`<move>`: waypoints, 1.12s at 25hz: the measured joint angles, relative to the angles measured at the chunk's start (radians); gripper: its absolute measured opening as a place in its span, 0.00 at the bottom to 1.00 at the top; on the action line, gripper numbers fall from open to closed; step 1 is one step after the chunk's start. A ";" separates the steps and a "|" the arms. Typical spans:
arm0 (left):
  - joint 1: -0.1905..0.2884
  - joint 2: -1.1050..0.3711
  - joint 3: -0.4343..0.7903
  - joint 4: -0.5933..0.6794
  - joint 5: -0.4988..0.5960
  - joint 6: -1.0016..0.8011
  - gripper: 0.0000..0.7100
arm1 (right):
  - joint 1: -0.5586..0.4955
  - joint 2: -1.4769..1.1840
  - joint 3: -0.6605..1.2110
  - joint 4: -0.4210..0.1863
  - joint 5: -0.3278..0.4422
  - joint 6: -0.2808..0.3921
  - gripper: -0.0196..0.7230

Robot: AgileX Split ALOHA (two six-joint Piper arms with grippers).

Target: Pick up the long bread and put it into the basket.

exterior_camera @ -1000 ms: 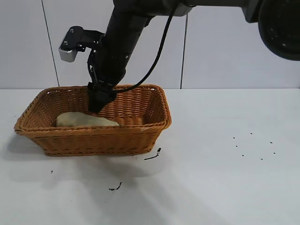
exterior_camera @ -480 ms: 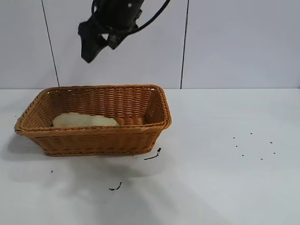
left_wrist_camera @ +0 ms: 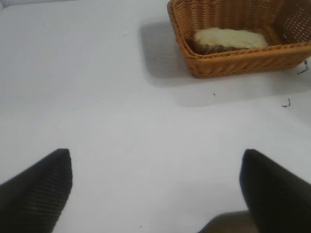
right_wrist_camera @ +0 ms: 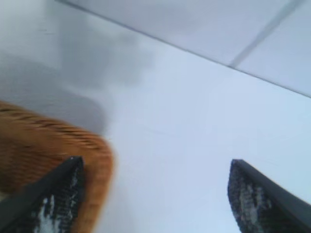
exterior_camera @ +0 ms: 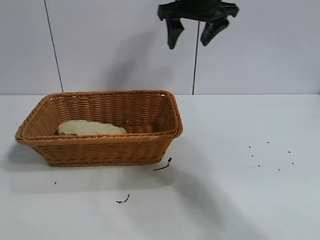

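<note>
The long bread [exterior_camera: 90,128] lies pale side up inside the basket [exterior_camera: 100,141], toward its left end. It also shows in the left wrist view [left_wrist_camera: 231,38], lying in the basket [left_wrist_camera: 233,60]. My right gripper [exterior_camera: 191,36] hangs high above the table, up and to the right of the basket's right end, open and empty. Its wrist view shows a blurred corner of the basket [right_wrist_camera: 58,141] beside one finger. My left gripper [left_wrist_camera: 155,165] is open and empty over bare table, far from the basket, and is out of the exterior view.
Dark scraps lie on the white table in front of the basket [exterior_camera: 163,165] and nearer the front [exterior_camera: 123,200]. Small specks [exterior_camera: 270,155] dot the table at the right. A grey panelled wall [exterior_camera: 250,45] stands behind.
My right gripper has left the bread in the basket, risen out of it and swung up and to the right. The bread stays in the basket.
</note>
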 joint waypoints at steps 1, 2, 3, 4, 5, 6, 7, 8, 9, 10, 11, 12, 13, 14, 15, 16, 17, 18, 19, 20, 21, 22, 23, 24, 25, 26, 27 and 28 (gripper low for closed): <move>0.000 0.000 0.000 0.000 0.000 0.000 0.98 | -0.023 0.000 0.000 0.000 0.007 0.000 0.78; 0.000 0.000 0.000 0.000 0.000 0.000 0.98 | -0.043 0.000 0.000 0.000 0.008 0.000 0.78; 0.000 0.000 0.000 0.000 0.000 0.000 0.98 | -0.060 0.000 0.000 0.001 0.008 0.000 0.78; 0.000 0.000 0.000 0.000 0.000 0.000 0.98 | -0.072 0.000 0.000 0.006 0.009 0.000 0.78; 0.000 0.000 0.000 0.000 0.000 0.000 0.98 | -0.083 -0.001 0.000 0.012 0.009 0.000 0.78; 0.000 0.000 0.000 0.000 0.000 0.000 0.98 | -0.089 -0.002 0.000 0.016 0.009 0.000 0.78; 0.000 0.000 0.000 0.000 0.000 0.000 0.98 | -0.091 -0.007 0.000 0.018 0.009 0.000 0.78; 0.000 0.000 0.000 0.000 0.000 0.000 0.98 | -0.093 -0.012 0.000 0.023 0.010 0.000 0.78; 0.000 0.000 0.000 0.000 0.000 0.000 0.98 | -0.093 -0.022 0.005 0.025 0.010 -0.004 0.78; 0.000 0.000 0.000 0.000 0.000 0.000 0.98 | -0.093 -0.037 0.014 0.032 0.010 -0.005 0.78; 0.000 0.000 0.000 0.000 0.000 0.000 0.98 | -0.093 -0.053 0.031 0.032 0.009 -0.006 0.78; 0.000 0.000 0.000 0.000 0.000 0.000 0.98 | -0.093 -0.073 0.057 0.032 0.009 -0.006 0.78; 0.000 0.000 0.000 0.000 0.000 0.000 0.98 | -0.093 -0.102 0.086 0.032 0.009 -0.007 0.78; 0.000 0.000 0.000 0.000 0.000 0.000 0.98 | -0.093 -0.135 0.128 0.032 0.009 -0.007 0.78; 0.000 0.000 0.000 0.000 0.000 0.000 0.98 | -0.093 -0.175 0.180 0.032 0.009 -0.007 0.78; 0.000 0.000 0.000 0.000 0.000 0.000 0.98 | -0.093 -0.212 0.239 0.032 0.009 -0.007 0.78; 0.000 0.000 0.000 0.000 0.000 0.000 0.98 | -0.093 -0.260 0.293 0.032 0.008 -0.007 0.78; 0.000 0.000 0.000 0.000 0.000 0.000 0.98 | -0.093 -0.313 0.363 0.032 0.008 -0.007 0.78; 0.000 0.000 0.000 0.000 0.000 0.000 0.98 | -0.093 -0.361 0.437 0.032 0.008 -0.007 0.78; 0.000 0.000 0.000 0.000 0.000 0.000 0.98 | -0.093 -0.421 0.501 0.032 0.008 -0.007 0.78; 0.000 0.000 0.000 0.000 0.000 0.000 0.98 | -0.093 -0.483 0.579 0.032 0.007 -0.007 0.78; 0.000 0.000 0.000 0.000 0.000 0.000 0.98 | -0.093 -0.549 0.660 0.032 0.007 -0.007 0.78; 0.000 0.000 0.000 0.000 0.000 0.000 0.98 | -0.093 -0.604 0.740 0.032 0.008 -0.007 0.78; 0.000 0.000 0.000 0.000 0.000 0.000 0.98 | -0.093 -0.672 0.807 0.032 0.008 -0.007 0.78; 0.000 0.000 0.000 0.000 0.000 0.000 0.98 | -0.093 -0.741 0.886 0.032 0.007 -0.007 0.78; 0.000 0.000 0.000 0.000 0.000 0.000 0.98 | -0.093 -0.798 0.965 0.032 0.008 -0.007 0.78; 0.000 0.000 0.000 0.000 0.000 0.000 0.98 | -0.093 -0.869 1.028 0.032 0.008 -0.007 0.78; 0.000 0.000 0.000 0.000 0.000 0.000 0.98 | -0.093 -0.939 1.102 0.032 0.008 -0.007 0.78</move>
